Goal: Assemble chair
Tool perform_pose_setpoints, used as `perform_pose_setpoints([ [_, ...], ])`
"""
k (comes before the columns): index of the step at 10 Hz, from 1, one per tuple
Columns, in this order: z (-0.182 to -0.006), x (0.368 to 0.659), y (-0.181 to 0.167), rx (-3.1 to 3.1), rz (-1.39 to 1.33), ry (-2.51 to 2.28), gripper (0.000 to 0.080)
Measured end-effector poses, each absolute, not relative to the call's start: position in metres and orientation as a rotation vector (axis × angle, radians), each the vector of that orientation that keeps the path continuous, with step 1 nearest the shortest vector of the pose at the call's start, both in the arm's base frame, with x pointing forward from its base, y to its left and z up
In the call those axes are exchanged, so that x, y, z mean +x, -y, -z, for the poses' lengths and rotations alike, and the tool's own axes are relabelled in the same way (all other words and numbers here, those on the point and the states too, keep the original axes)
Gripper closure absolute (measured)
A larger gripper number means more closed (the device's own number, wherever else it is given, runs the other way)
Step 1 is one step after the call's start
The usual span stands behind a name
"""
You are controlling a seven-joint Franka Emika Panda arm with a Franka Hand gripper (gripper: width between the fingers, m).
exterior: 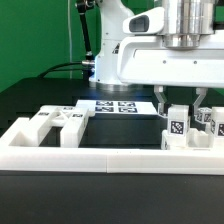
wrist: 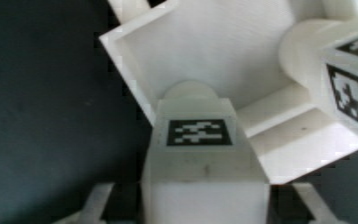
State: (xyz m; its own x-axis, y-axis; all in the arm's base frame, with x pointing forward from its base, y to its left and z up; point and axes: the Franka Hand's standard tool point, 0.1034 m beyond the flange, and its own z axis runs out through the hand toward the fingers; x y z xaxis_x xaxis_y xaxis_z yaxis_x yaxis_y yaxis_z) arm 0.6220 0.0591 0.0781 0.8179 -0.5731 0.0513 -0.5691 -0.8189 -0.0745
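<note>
FIRM HOLD: The gripper of the Franka arm is clamped on an upright white chair piece. One finger presses each side of the rounded, tag-bearing part, just behind the border rail at the exterior view's right. The fingers grip the piece across its narrow sides (its tag squarely faces the wrist camera), a hold that looks chosen to turn the part in place and screw it in.

In the wrist view, a flat white slab lies under and beyond the held piece. The two appear to touch. A tagged white block sits just beside them, and it is unclear whether it belongs to the chair.

Farther out, the marker board lies flat near the middle of the dark table. Other loose chair pieces rest just behind the rail at the exterior view's left, well apart from the gripper. The rail probably serves as a stop that keeps the parts squared up and within reach.

Only two upright parts look set into the slab, so the chair appears to be at an early stage, and the step in hand looks like securing one part. A piece that tilts in the grip would likely be hard to seat cleanly.
</note>
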Motion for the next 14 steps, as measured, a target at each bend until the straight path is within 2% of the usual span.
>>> perform_pose_setpoints([
  [3, -0.0776, 0.6236, -0.0612, -2.73, 0.143, -1.405, 0.0509],
  [7, -0.0779, 0.6236, -0.0611, -2.45, 0.117, -1.819, 0.0509],
  [10, -0.078, 0.6237, -0.0611, -2.489, 0.12, -1.767, 0.0508],
  [12, -0.0784, 0.624, -0.0611, -2.558, 0.127, -1.67, 0.019],
  [14, -0.0786, 0.6238, -0.0643, -2.75, 0.142, -1.354, 0.0162],
])
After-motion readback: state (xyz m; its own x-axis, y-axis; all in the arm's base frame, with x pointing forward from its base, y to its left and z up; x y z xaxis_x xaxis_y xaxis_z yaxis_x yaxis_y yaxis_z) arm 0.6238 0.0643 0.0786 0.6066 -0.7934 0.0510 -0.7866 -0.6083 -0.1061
